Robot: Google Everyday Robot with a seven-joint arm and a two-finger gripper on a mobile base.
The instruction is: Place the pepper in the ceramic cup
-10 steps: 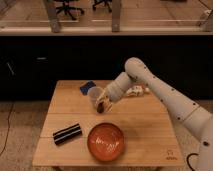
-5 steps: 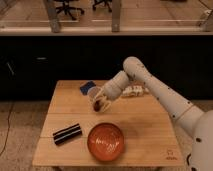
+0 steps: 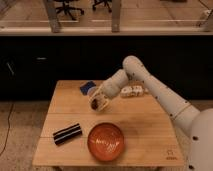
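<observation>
My gripper (image 3: 98, 100) is at the end of the white arm that reaches in from the right, well above the middle of the wooden table (image 3: 150, 130). The small dark red pepper (image 3: 93, 104) shows right at the gripper's tip. A pale cream shape, the ceramic cup (image 3: 104, 102), sits directly beside and under the gripper and is partly hidden by it. I cannot tell whether the pepper is above the cup's mouth or against its side.
A large orange-red bowl (image 3: 106, 141) stands at the front centre. A black oblong item (image 3: 67, 133) lies at the front left. A blue item (image 3: 87, 87) lies just behind the gripper. A pale packet (image 3: 132, 91) lies at the back right.
The gripper and the pepper have shifted slightly left. The other items have not moved.
</observation>
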